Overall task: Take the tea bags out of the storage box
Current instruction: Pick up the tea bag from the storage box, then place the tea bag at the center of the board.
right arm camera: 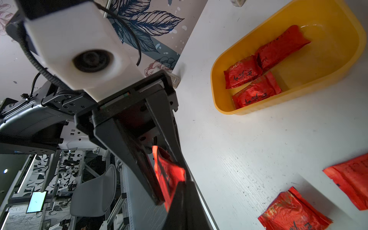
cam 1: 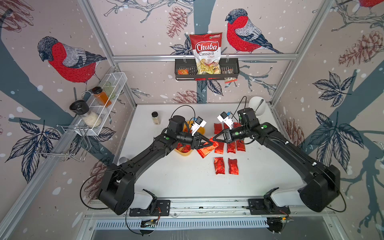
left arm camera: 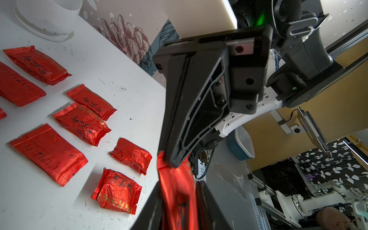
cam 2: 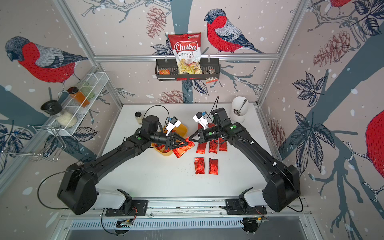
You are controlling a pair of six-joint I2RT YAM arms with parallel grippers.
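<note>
White desk [cam 1: 176, 182] in a booth with bird wallpaper [cam 1: 243, 35], two arms meeting in the middle.
On the left side sits the yellow storage box [cam 1: 184, 155], with three tea bags [right arm camera: 242, 74] showing inside it. Just right of the box, the left claw [cam 1: 209, 143] is closed on one red tea bag [cam 1: 205, 151], held up off the desk. The right claw [cam 1: 215, 142] faces it from the other side and pinches the top end of the same bag, closed tight. Farther right, other tea bags [cam 1: 219, 165] lie flat on the desk in rows, outside the box.
</note>
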